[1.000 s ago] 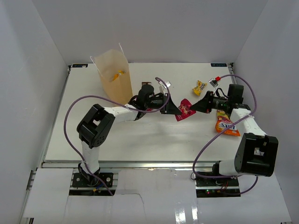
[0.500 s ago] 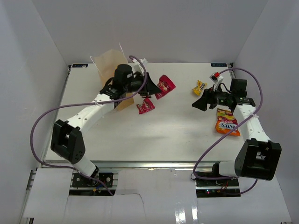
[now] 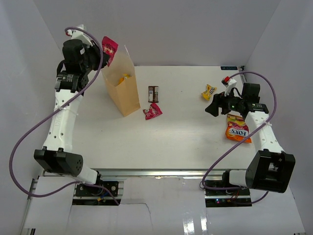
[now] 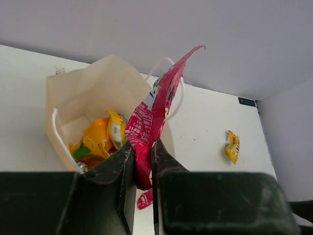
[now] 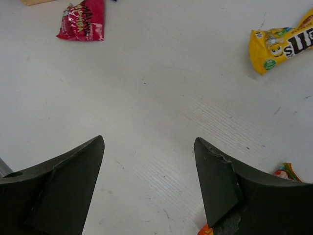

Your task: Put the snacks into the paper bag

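Note:
My left gripper is high at the back left, shut on a red-pink snack packet that hangs over the open mouth of the upright tan paper bag. The left wrist view shows the packet pinched between the jaws of the left gripper. Below it is the bag's wall, with yellow and orange packets inside. My right gripper stands open over bare table at the right, and the right wrist view shows nothing between the fingers of this gripper.
Loose on the table are a small red packet, a dark brown bar, a yellow packet and an orange bag beside the right arm. A small red and white piece sits on the right gripper's wrist.
The left arm swung up from mid-table to above the bag, carrying the red-pink packet. The right gripper let go of that packet, opened wide and drew back to the right.

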{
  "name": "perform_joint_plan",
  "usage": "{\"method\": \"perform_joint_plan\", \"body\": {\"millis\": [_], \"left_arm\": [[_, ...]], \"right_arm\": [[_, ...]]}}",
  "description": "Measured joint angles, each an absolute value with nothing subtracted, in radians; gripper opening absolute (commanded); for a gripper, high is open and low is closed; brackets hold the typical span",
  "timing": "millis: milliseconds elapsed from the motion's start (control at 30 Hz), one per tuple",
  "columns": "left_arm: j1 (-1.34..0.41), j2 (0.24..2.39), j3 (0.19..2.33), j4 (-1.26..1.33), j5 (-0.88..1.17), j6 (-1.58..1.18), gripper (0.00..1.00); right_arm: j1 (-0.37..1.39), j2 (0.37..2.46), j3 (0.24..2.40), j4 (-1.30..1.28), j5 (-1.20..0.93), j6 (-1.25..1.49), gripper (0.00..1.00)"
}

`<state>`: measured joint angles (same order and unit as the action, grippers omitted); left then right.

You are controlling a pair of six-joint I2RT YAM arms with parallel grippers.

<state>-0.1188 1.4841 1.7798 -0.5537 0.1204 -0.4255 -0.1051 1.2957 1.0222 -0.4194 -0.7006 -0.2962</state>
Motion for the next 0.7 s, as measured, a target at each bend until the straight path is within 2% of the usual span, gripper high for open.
{"method": "perform_joint_plan", "body": {"millis": [67, 133, 200, 267, 300, 333, 433, 600, 700], "left_arm": [[-0.110, 1.522, 1.809, -0.573, 0.090, -0.425, 0.06], [-0.110, 1.567, 1.825, -0.588, 0.073, -0.422, 0.14], [-0.110, 1.617, 1.838, -0.604, 0.062, -0.419, 0.20], [-0.110, 1.666, 1.849, -0.622, 0.054, -0.418, 0.41], [-0.110, 1.683, 1.849, -0.628, 0.051, -0.414, 0.49], [-0.111, 1.699, 1.850, -0.636, 0.048, -0.415, 0.62], [-0.110, 1.723, 1.856, -0.654, 0.042, -0.416, 0.76], [-0.110, 1.709, 1.879, -0.646, 0.059, -0.417, 0.87], [-0.110, 1.668, 1.866, -0.617, 0.091, -0.415, 0.98]], "right_arm": [[-0.105, 1.288, 1.022, -0.421, -0.657, -0.300, 0.81], [-0.105, 1.276, 1.022, -0.421, -0.607, -0.304, 0.88], [-0.107, 1.262, 1.022, -0.421, -0.549, -0.308, 0.99], [-0.107, 1.245, 1.019, -0.417, -0.464, -0.309, 0.90], [-0.107, 1.239, 1.016, -0.415, -0.418, -0.305, 0.90], [-0.107, 1.233, 1.011, -0.411, -0.356, -0.295, 0.90], [-0.111, 1.229, 0.986, -0.395, -0.198, -0.277, 0.90], [-0.113, 1.229, 0.926, -0.396, 0.032, -0.234, 0.90], [-0.117, 1.238, 0.905, -0.398, 0.184, -0.191, 0.90]]}}
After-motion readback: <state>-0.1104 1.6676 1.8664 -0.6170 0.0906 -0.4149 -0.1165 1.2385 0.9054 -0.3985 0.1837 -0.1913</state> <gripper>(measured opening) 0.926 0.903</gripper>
